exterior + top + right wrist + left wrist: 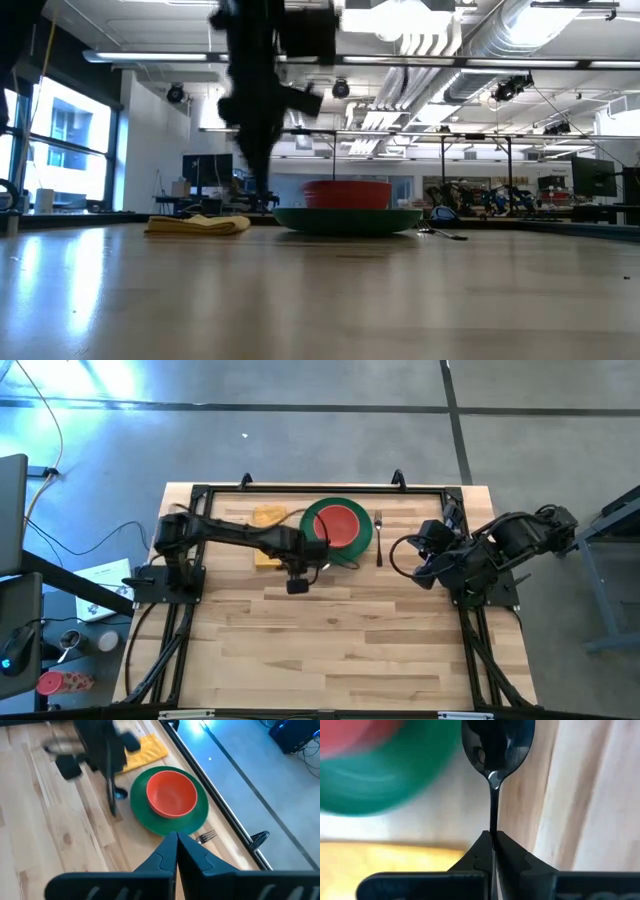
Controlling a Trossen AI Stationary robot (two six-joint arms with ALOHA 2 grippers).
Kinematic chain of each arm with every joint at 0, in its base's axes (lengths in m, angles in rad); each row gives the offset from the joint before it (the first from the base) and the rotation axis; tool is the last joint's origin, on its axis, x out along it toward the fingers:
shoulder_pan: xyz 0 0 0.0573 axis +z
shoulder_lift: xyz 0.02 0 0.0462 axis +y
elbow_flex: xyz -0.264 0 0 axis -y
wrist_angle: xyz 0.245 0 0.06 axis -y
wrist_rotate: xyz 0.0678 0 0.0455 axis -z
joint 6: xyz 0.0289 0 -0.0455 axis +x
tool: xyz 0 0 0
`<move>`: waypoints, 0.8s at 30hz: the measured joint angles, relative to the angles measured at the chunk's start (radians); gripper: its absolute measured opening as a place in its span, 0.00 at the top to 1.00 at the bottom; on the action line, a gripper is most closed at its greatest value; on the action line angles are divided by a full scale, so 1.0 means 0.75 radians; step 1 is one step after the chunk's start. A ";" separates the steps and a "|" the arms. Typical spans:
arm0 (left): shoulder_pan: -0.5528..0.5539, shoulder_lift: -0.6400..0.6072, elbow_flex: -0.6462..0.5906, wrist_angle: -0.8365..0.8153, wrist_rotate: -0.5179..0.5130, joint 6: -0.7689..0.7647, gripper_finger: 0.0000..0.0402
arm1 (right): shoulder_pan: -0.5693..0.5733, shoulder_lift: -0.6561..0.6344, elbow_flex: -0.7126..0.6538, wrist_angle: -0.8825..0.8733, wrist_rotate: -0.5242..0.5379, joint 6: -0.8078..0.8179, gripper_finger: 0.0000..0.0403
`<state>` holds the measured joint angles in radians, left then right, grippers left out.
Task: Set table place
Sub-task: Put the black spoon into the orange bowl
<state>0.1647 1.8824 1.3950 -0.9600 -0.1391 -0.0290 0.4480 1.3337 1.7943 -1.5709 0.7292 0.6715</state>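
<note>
The left pincer (493,851) is clamped on the thin handle of the dark spoon (497,745), whose bowl hangs out ahead of the fingertips above the pale table (340,650). Just beyond and to one side of that pincer sits the green plate (194,822) with the red bowl (171,795) on it. The yellow napkin (145,751) lies on the pincer's other side, and the fork (379,538) rests on the far side of the plate from it.

The grip is only a narrow pinch on a slim, slick handle, so the spoon could probably pivot or slip if the arm moves sharply. From the right wrist view the spoon hangs close beside the plate's rim, and a lowering path that drifts toward the plate could knock the rim, shift plate and bowl, or leave the spoon resting on the plate's edge. A release made too high could let the spoon bounce and land crooked, or partly on the napkin.

The right pincer (176,851) hovers well off past the fork side of the plate, fingers pressed together on nothing, and seems out of harm's way
</note>
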 joint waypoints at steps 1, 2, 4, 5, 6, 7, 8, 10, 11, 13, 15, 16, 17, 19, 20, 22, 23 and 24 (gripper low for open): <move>-0.006 -0.026 0.054 -0.061 -0.032 -0.001 0.99 | 0.000 0.000 0.000 0.000 0.000 -0.007 1.00; -0.013 -0.045 0.107 -0.144 -0.060 0.004 1.00 | 0.000 0.000 0.000 0.000 0.001 -0.012 1.00; -0.026 -0.054 0.229 -0.230 -0.124 0.008 1.00 | 0.000 0.000 0.000 0.001 0.001 -0.027 1.00; -0.028 -0.057 0.298 -0.272 -0.168 0.008 1.00 | 0.000 0.000 0.000 0.001 0.001 -0.030 1.00; -0.026 -0.064 0.370 -0.340 -0.229 0.007 1.00 | 0.000 0.000 0.000 0.000 0.001 -0.031 1.00; -0.013 -0.072 0.447 -0.421 -0.293 0.008 1.00 | 0.000 0.000 0.000 0.000 0.001 -0.032 1.00; 0.008 -0.073 0.528 -0.484 -0.348 0.013 1.00 | 0.000 0.000 0.000 0.000 0.001 -0.033 1.00; 0.059 -0.046 0.679 -0.576 -0.448 0.033 1.00 | 0.000 0.000 0.000 0.000 0.002 -0.034 1.00; 0.089 -0.026 0.749 -0.618 -0.469 0.040 1.00 | -0.001 0.000 0.000 0.000 0.005 -0.035 1.00; 0.156 0.021 0.888 -0.692 -0.470 0.064 1.00 | 0.000 0.000 0.000 0.000 0.016 -0.049 1.00; 0.207 0.069 1.016 -0.731 -0.466 0.088 1.00 | 0.000 0.000 0.000 0.000 0.020 -0.058 1.00; 0.232 0.099 1.065 -0.754 -0.465 0.106 1.00 | -0.001 0.000 0.000 0.000 0.026 -0.061 1.00; 0.254 0.132 1.105 -0.767 -0.463 0.128 1.00 | -0.001 0.000 0.000 0.000 0.028 -0.065 1.00; 0.283 0.212 1.161 -0.768 -0.459 0.175 1.00 | 0.000 0.000 0.000 0.000 0.028 -0.069 1.00; 0.293 0.249 1.177 -0.768 -0.448 0.200 1.00 | 0.000 0.000 0.000 0.000 0.029 -0.069 1.00; 0.306 0.321 1.193 -0.770 -0.393 0.235 1.00 | -0.001 0.000 0.000 0.000 0.030 -0.069 1.00; 0.306 0.358 1.195 -0.770 -0.368 0.243 1.00 | 0.000 0.000 0.000 0.000 0.032 -0.069 1.00; 0.306 0.402 1.195 -0.776 -0.353 0.251 1.00 | 0.000 0.000 0.000 0.000 0.032 -0.069 1.00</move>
<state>0.3943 2.1841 2.2913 -1.5419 -0.4040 0.1591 0.4477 1.3334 1.7943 -1.5711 0.7535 0.6201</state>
